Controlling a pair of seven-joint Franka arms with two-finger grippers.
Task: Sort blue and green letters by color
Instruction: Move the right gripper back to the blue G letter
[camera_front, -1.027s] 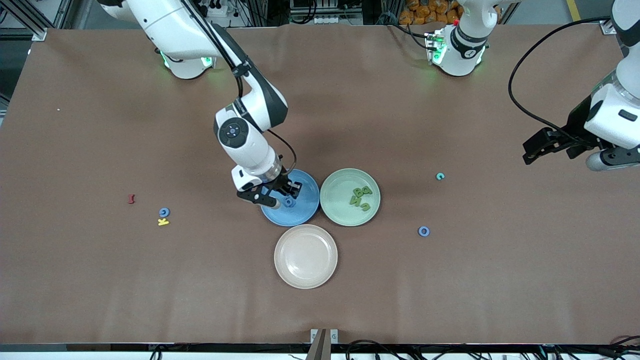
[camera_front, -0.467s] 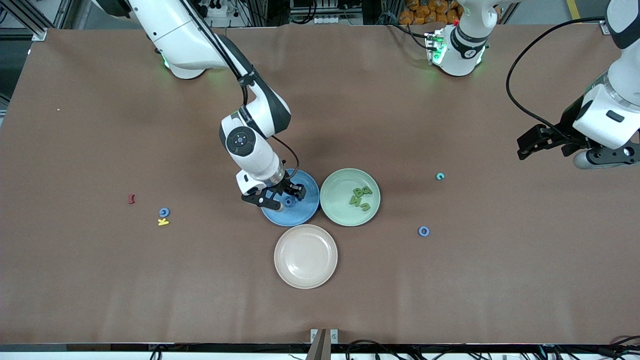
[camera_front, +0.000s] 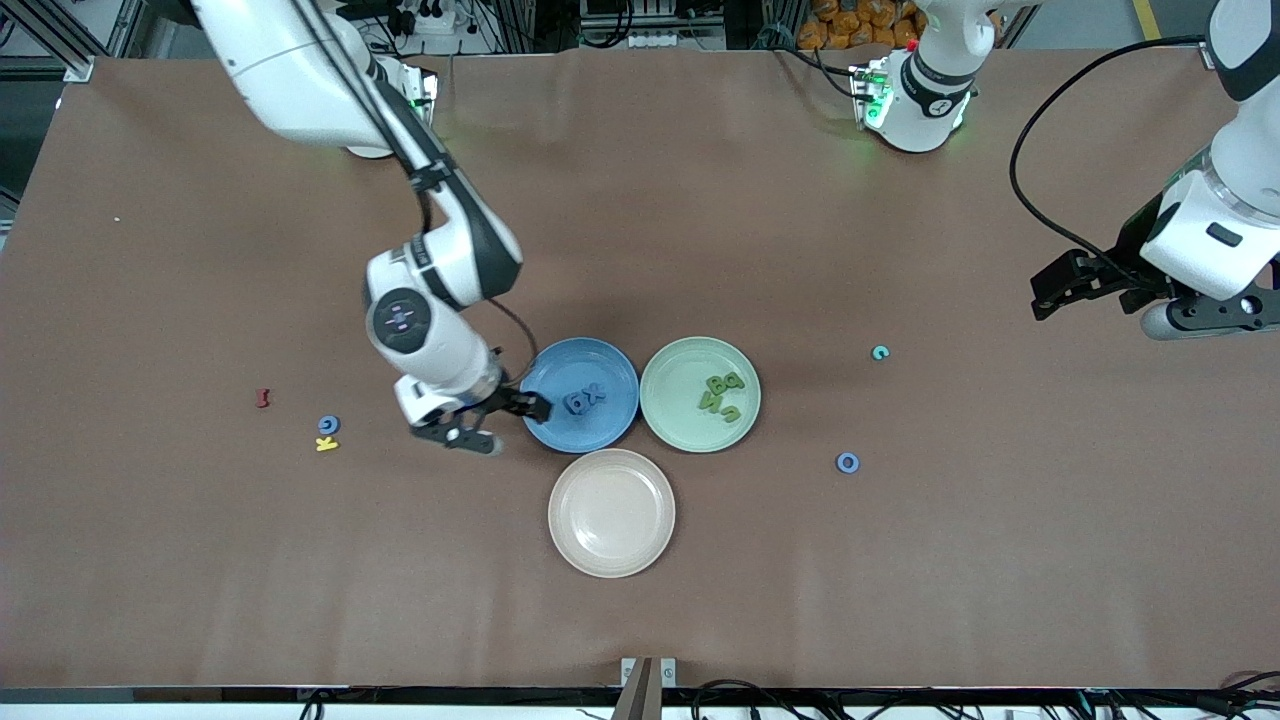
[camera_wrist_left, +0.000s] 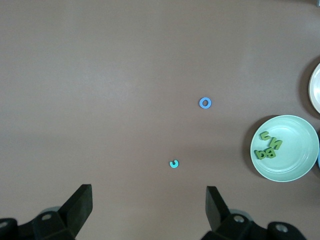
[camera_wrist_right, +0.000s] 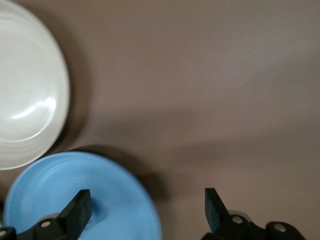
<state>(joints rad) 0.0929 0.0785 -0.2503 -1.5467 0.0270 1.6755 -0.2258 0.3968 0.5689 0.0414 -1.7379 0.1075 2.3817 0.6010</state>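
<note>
Two blue letters (camera_front: 585, 398) lie in the blue plate (camera_front: 560, 365). Several green letters (camera_front: 722, 395) lie in the green plate (camera_front: 680, 375). A blue O (camera_front: 848, 462) and a teal C (camera_front: 880, 352) lie on the table toward the left arm's end. A blue G (camera_front: 329, 424) lies toward the right arm's end. My right gripper (camera_front: 505, 422) is open and empty, just beside the blue plate's rim (camera_wrist_right: 85, 200). My left gripper (camera_front: 1060, 290) is open and empty, up over the table's left-arm end. Its view shows the O (camera_wrist_left: 205, 103), the C (camera_wrist_left: 173, 163) and the green plate (camera_wrist_left: 295, 160).
An empty beige plate (camera_front: 611, 512) sits nearer the front camera than the two coloured plates and also shows in the right wrist view (camera_wrist_right: 25, 85). A yellow K (camera_front: 326, 444) lies beside the blue G. A red letter (camera_front: 263, 398) lies close by.
My right gripper has left the blue plate and moved toward the right arm's end, open. A blue letter that it was over now lies in the plate. The left gripper shifted slightly.
</note>
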